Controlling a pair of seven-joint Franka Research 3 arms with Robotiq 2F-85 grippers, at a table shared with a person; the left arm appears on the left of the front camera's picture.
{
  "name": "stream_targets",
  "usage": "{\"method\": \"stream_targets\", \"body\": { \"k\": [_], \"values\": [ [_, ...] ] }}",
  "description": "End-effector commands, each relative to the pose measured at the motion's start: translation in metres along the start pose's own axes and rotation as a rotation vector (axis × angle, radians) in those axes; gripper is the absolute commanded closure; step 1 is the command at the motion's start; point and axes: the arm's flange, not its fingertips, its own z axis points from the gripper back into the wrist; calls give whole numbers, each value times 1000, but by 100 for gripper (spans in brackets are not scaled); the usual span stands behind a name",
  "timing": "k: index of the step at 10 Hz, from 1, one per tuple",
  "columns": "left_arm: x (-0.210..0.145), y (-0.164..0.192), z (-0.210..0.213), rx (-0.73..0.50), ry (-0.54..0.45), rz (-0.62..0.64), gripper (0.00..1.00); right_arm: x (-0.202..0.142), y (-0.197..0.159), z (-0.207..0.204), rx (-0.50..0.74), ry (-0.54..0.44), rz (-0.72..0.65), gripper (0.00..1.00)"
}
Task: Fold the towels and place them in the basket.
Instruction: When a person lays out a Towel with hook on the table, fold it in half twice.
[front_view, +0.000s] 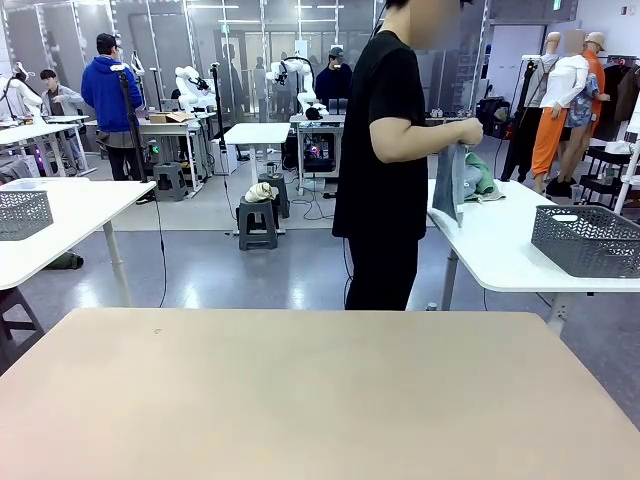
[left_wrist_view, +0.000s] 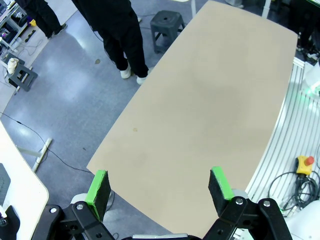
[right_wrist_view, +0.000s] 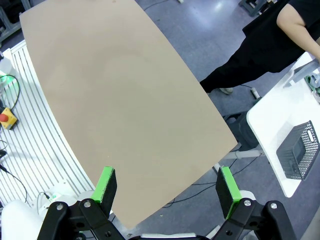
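Beyond my beige table (front_view: 320, 400), a person in black stands at a white side table (front_view: 500, 260) on the right. Their hands (front_view: 465, 132) hold up the pale blue-grey towel (front_view: 450, 185), with the mint green towel (front_view: 482, 180) bunched beside it on that table. The dark grey mesh basket (front_view: 587, 240) stands on the same side table, nearer me, and also shows as the basket (right_wrist_view: 300, 150) in the right wrist view. My left gripper (left_wrist_view: 159, 186) hangs open above the beige table's (left_wrist_view: 210, 100) near edge. My right gripper (right_wrist_view: 167, 185) is open too, high over the table (right_wrist_view: 115, 90).
A paler grey mesh basket (front_view: 22, 213) sits on another white table at the left. A stool (front_view: 258, 222) with a beige cloth lump (front_view: 261, 192) stands on the floor behind. Red stop buttons (left_wrist_view: 305, 162) (right_wrist_view: 6, 117) lie on the slatted base by my arms.
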Motion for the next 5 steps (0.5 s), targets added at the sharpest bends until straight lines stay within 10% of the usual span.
{"method": "stream_targets", "body": {
  "k": [1,5],
  "values": [
    [1,-1,0,2,-7,-1,0,1,0,0,2,-2,0,0],
    [1,-1,0,2,-7,-1,0,-2,-4,12,28,-53,44,0]
  ]
}}
